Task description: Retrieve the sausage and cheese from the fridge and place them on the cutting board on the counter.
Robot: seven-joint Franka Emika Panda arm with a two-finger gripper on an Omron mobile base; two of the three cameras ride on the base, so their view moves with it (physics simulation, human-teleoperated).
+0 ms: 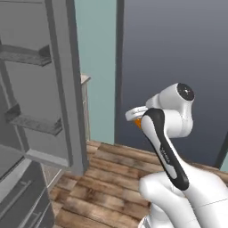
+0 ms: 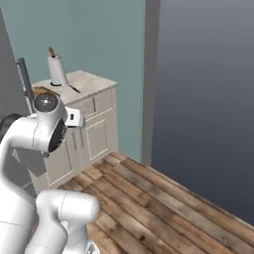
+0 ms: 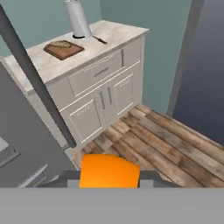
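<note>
Orange cheese (image 3: 109,170), one piece, clamped in end effector (image 3: 109,178), one cutting board (image 3: 64,49) on counter (image 3: 43,68)

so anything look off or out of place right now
Nothing spilled or damaged. The fridge door hangs open. The gripper is shut on the cheese, away from the counter. The cutting board carries something pale, too small to identify.
</note>
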